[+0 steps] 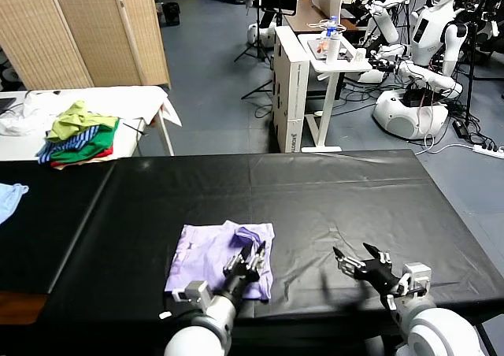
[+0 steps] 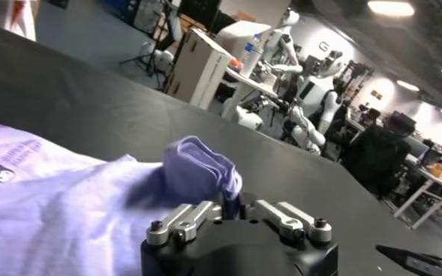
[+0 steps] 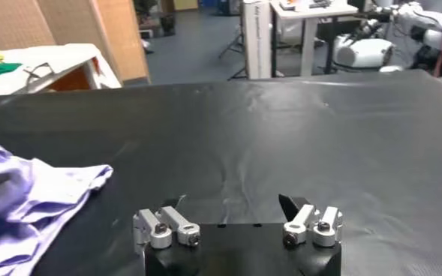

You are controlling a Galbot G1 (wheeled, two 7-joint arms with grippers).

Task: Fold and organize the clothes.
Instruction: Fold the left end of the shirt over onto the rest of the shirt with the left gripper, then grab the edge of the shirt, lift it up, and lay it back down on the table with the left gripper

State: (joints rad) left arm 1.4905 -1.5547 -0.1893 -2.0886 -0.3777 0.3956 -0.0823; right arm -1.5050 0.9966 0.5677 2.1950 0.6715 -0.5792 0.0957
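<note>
1. A lavender T-shirt [image 1: 224, 260] lies folded into a rough square on the black table [image 1: 331, 206], near its front edge and left of centre, a rumpled fold raised at its far right corner.
2. The left gripper [image 1: 253, 258] hovers over the shirt's right edge, fingers parted and grasping nothing.
3. The right gripper [image 1: 356, 260] is in the air well apart over bare tabletop, jaws spread wide and empty.
4. A green, yellow and striped pile of garments [image 1: 79, 135] sits on a white table behind; a light blue garment [image 1: 9, 197] lies at far left.
</note>
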